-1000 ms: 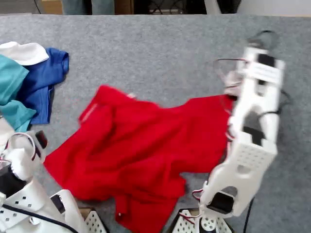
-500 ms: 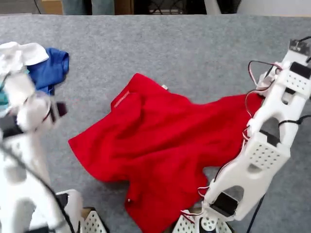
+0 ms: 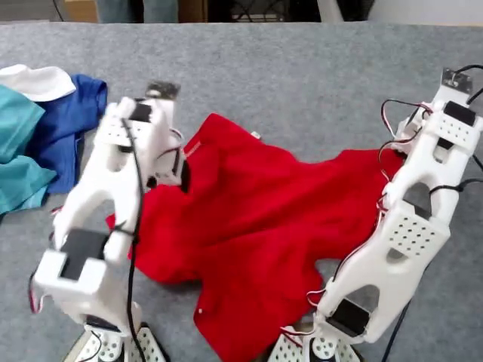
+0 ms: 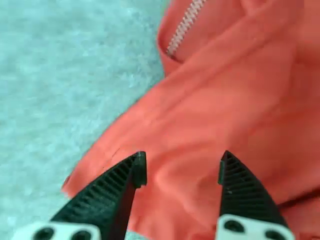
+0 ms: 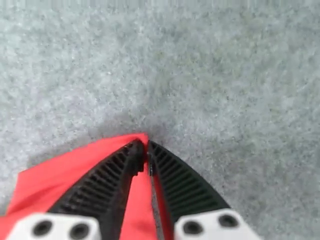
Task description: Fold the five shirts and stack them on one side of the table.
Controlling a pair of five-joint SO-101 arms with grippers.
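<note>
A red shirt (image 3: 256, 219) lies crumpled and spread on the grey table, its zip collar (image 4: 185, 25) toward the far left. My left gripper (image 3: 181, 170) hovers open just over the shirt's left edge; in the left wrist view its black fingers (image 4: 182, 167) straddle a fold of red shirt (image 4: 225, 90) without pinching it. My right gripper (image 3: 386, 158) is at the shirt's right corner. In the right wrist view this gripper (image 5: 145, 147) is shut on the tip of the red shirt (image 5: 60, 170), low against the table.
A teal shirt (image 3: 19, 151), a blue shirt (image 3: 64, 121) and a white shirt (image 3: 38, 79) lie heaped at the far left edge. Bare grey table (image 3: 302, 75) stretches along the back. Both arm bases stand at the front edge.
My right gripper dragged the red shirt to the right, then held. My left arm swung down from the front left corner and came over the shirt's left edge.
</note>
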